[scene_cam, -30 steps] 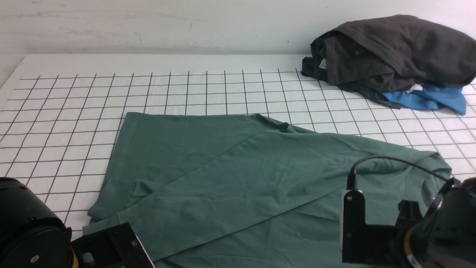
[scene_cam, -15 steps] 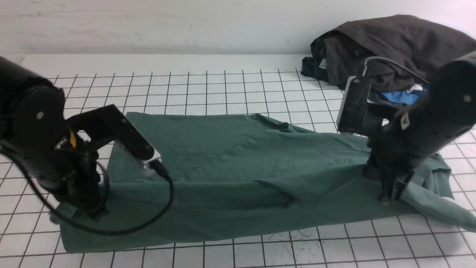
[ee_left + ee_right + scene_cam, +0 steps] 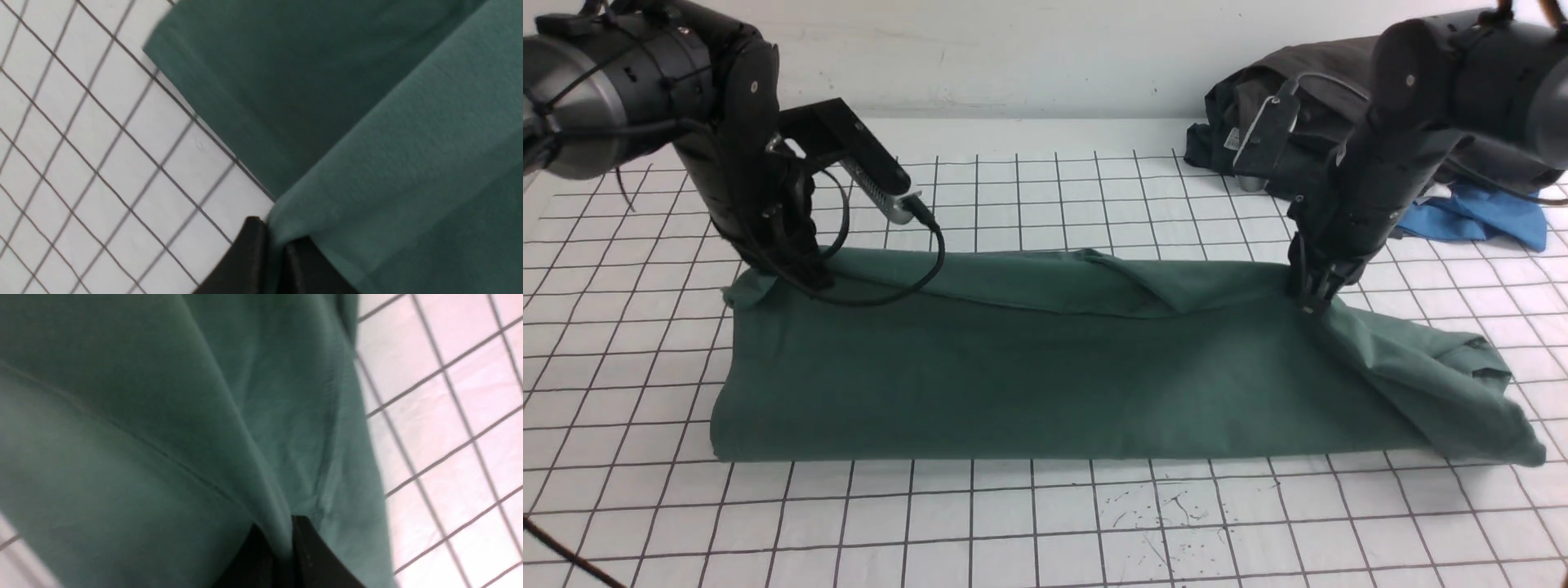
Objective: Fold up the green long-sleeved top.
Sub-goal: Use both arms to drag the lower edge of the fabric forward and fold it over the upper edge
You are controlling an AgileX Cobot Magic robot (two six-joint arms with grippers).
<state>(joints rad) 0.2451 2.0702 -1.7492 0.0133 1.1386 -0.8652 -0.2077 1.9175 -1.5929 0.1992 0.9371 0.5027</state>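
The big, dull green cotton long-sleeved top (image 3: 1045, 384) lies in the middle of the white counter with black squares (image 3: 1013, 523), doubled over into one long band. The left gripper (image 3: 805, 278) and the right gripper (image 3: 1313, 298) each pinch its far edge, one at each end, closed tight on the cloth. I think this is the step of laying one half over the other. Next they should set the edge down, let go, and tidy the loose bit on the right.

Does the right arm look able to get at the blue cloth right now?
Probably not yet: the right gripper is clamped on the green top, though the blue cloth lies nearby.
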